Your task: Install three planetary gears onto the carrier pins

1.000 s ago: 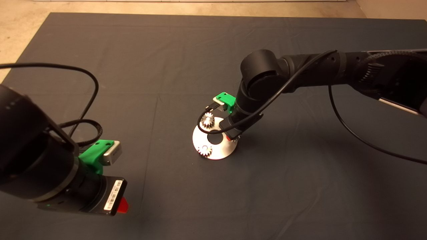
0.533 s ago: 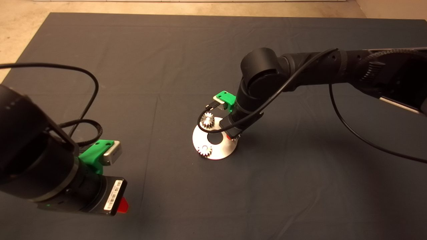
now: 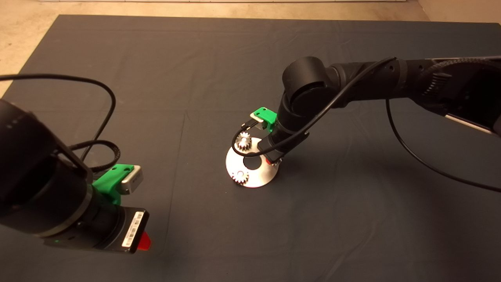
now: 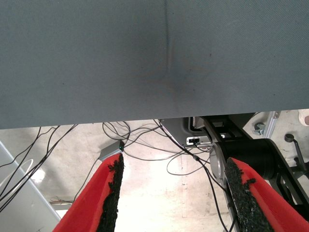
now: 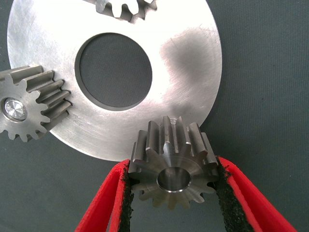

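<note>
The round silver plate (image 3: 256,176) lies mid-mat and fills the right wrist view (image 5: 188,48). Two planetary gears sit on carrier pins: one at the plate's far side (image 3: 244,141), one at its near left edge (image 3: 240,177); both show in the right wrist view (image 5: 29,106) (image 5: 125,6). My right gripper (image 3: 272,160) is at the plate's right edge, shut on the third gear (image 5: 174,166), which sits between the red fingers (image 5: 111,203) over the plate's rim. The pin under it is mostly hidden. My left gripper (image 3: 145,241) is parked at the lower left, open and empty (image 4: 171,193).
The right arm (image 3: 352,84) reaches in from the right, its black cable (image 3: 422,162) hanging over the mat. A cable (image 3: 105,149) loops by the left arm. The left wrist view looks past the mat's edge (image 4: 154,58) at floor cables (image 4: 145,145).
The right arm has stayed in place. The plate, the two seated gears and the left arm have not moved.
</note>
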You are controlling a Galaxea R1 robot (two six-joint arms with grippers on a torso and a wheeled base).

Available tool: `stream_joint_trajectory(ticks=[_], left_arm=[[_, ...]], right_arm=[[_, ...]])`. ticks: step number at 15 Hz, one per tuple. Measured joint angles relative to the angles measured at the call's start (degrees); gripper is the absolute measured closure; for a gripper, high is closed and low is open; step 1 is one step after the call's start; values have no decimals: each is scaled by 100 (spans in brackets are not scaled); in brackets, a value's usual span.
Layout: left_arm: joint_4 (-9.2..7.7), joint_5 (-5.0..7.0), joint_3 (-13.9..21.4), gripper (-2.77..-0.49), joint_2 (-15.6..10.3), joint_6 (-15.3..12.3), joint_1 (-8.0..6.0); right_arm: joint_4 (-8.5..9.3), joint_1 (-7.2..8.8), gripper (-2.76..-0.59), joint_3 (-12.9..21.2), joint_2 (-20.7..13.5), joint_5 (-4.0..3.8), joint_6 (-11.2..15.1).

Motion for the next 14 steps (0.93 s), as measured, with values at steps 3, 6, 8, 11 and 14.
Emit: stream_joint_trajectory(ticks=[3,6,8,11,14], left_arm=[[1,0,0,-144,0,0,0],[-1,0,0,-144,-1,0,1],[-1,0,0,-144,-1,-1,0],[1,0,37,-144,-1,-1,0],[-1,2,52,-144,-1,-1,0]], right_arm=[[-9,-1,-107,0,0,-2,0],[-39,-1,-107,0,0,-2,0],[-52,-1,-107,0,0,-2,0],[-91,-3,-107,0,0,-2,-2],[-141,-32,-107,0,2,-4,-5]])
